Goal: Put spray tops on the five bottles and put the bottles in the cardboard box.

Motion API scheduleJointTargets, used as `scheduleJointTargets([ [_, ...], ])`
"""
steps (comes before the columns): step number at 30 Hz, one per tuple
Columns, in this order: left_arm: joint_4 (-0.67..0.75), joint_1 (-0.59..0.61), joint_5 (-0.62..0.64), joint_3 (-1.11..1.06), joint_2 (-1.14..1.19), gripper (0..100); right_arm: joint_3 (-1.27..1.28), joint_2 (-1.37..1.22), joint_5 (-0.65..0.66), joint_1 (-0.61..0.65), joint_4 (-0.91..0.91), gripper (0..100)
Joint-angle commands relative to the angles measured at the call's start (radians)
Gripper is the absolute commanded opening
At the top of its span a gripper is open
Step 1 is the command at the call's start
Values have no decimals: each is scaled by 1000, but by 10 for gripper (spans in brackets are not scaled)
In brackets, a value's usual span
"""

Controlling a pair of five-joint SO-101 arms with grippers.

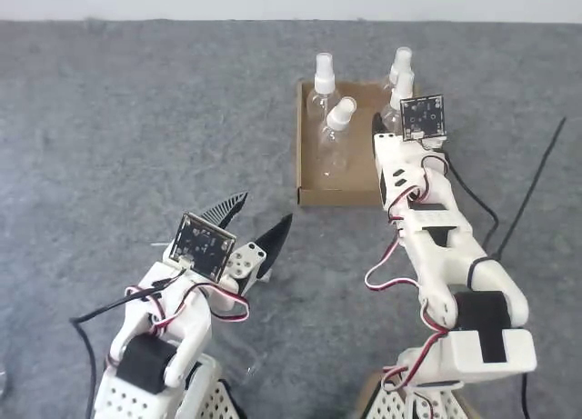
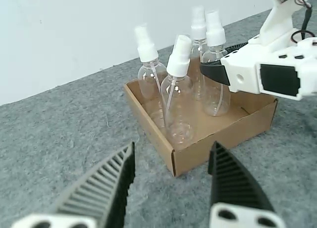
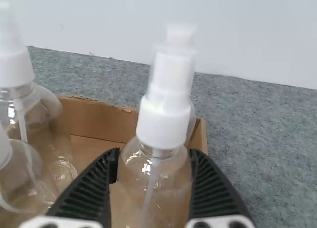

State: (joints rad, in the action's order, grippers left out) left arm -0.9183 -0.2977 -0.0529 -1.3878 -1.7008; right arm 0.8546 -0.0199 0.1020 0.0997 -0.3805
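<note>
standing in the box: four upright bottles, each of clear plastic with a white spray top, inside the shallow brown cardboard box (image 1: 306, 197)
box: open on top, resting on the grey felt-like tabletop (image 1: 136, 119), on the far side ahead of the right arm
left pair: the far-left bottle (image 1: 324, 81) stands by the box's far-left corner, with the near-left bottle (image 1: 337, 133) just in front of it; the two are close together
right pair: the far-right bottle (image 1: 401, 63) stands at the far wall, with the grasped bottle (image 3: 157, 178) just in front of it
right end effector (image 3: 153, 156): reaches into the right side of the box from the near side; its black ribbed fingers (image 3: 86, 188) are clenched on the body of the grasped bottle, one against each side, below the spray top
left end effector (image 1: 266, 208): released, its two black fingers spread wide with nothing between them, hovering above bare tabletop near the box's near-left corner, apart from the box and pointing toward it
</note>
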Motion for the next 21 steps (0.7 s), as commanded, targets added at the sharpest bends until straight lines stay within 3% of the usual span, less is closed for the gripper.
scheduleJointTargets([
  [1, 28, -2, -6, 5, -18, 221, -8, 16, -14, 13, -19, 11],
  [10, 28, -2, -6, 5, -18, 221, -8, 10, -14, 15, -18, 161],
  [21, 28, -2, -6, 5, -18, 221, -6, 18, -14, 24, 15, 171],
])
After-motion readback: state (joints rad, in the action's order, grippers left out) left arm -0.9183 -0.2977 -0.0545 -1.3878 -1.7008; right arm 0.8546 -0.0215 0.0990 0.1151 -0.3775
